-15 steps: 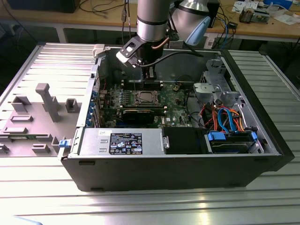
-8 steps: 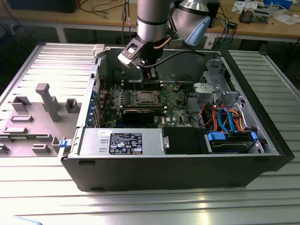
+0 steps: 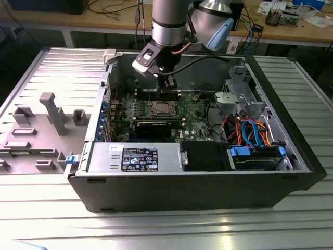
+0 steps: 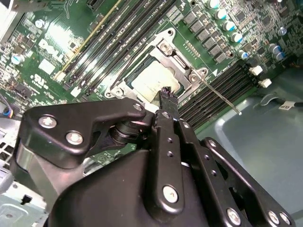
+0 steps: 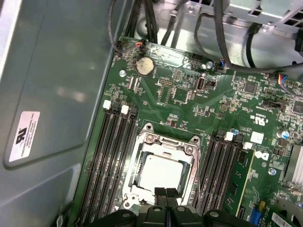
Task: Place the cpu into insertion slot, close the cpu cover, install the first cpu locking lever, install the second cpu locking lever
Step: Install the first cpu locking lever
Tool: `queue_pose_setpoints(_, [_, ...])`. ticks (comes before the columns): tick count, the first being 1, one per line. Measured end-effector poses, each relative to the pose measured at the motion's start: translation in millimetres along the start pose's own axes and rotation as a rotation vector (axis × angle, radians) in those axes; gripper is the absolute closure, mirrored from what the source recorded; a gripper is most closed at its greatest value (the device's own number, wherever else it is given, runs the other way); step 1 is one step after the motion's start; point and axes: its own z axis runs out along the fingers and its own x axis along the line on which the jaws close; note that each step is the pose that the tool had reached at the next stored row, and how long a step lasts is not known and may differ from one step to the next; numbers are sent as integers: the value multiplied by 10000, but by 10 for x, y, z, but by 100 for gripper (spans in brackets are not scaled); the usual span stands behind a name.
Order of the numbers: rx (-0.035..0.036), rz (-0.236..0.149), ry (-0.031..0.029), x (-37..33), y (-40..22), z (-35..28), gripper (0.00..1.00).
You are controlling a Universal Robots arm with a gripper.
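Exterior view: high, whole case (image 3: 182,190); both wrist views close, probably steep, sharing insertion slot (image 5: 170,142) (image 4: 177,56).

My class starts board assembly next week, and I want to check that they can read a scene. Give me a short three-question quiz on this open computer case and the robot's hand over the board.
1. True or false: the cpu cover lies folded down around the cpu.
2. The hand is nearest to: A) the coin cell; B) the edge of the cpu cover; C) the blue drive bay.
3. Fill in: long dark ___ slots run along both sides of the cpu cover.
Key: 1 true; 2 B; 3 memory.
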Motion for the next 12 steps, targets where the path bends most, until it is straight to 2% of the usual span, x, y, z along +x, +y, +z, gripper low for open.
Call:
queue_pose_setpoints(1, [8,-390,-3,0,0,0,89])
queue_pose_setpoints(3, [18,-803,-7,0,0,0,89])
queue_pose_setpoints(8, [18,-903,-9,10,-32,0,89])
queue_pose_setpoints(12, [29,-1355,-14,10,-33,0,89])
